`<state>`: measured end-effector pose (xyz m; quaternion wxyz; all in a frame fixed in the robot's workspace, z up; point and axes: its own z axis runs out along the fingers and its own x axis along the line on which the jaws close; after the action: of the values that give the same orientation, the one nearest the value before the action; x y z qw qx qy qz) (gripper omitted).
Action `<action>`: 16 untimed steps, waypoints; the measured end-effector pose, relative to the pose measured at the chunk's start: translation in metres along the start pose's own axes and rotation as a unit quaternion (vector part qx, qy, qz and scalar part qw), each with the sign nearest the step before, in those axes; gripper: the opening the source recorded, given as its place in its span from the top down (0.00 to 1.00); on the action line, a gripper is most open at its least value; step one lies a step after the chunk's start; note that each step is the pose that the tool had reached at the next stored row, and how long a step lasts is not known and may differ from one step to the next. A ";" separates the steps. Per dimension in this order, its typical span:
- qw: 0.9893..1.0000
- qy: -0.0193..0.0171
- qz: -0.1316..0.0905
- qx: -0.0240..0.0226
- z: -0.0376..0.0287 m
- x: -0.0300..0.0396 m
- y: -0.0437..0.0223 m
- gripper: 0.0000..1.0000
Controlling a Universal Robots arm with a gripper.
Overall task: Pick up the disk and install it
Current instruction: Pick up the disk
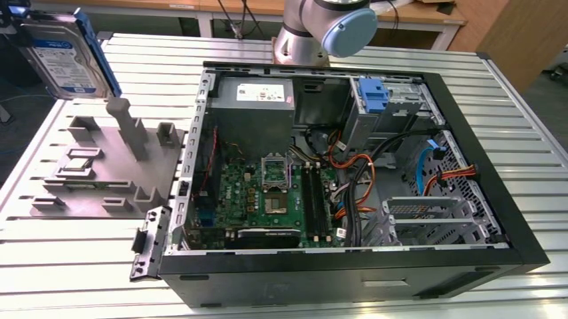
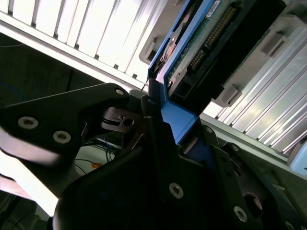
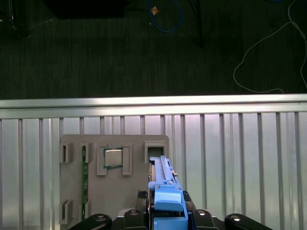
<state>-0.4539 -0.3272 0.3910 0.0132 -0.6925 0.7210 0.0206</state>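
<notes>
the gripper [image 2: 175,120] is clenching on the disk [image 1: 60,56] by its blue carrier [image 3: 168,201], holding it aloft on edge, long axis roughly upright, over the grey fixture [image 1: 106,173]. the open case [image 1: 355,266] is sitting well apart toward the exterior view's right.

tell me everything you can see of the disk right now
The disk is a flat grey metal hard drive with a blue-and-white label, framed by a blue plastic carrier. It stands on edge in the air, near the grey parts tray at the exterior view's left, outside the open computer case. The gripper clamps its blue carrier. The second wrist view shows its circuit board and connector pins.
</notes>
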 end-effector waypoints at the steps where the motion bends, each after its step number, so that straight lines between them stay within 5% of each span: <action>1: 1.000 0.000 0.000 0.000 -0.0004 0.0000 0.0000 0.63; 16: 1.000 0.000 0.000 0.000 -0.0050 -0.0002 0.0000 0.63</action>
<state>-0.4539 -0.3272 0.3960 0.0132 -0.6925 0.7210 0.0206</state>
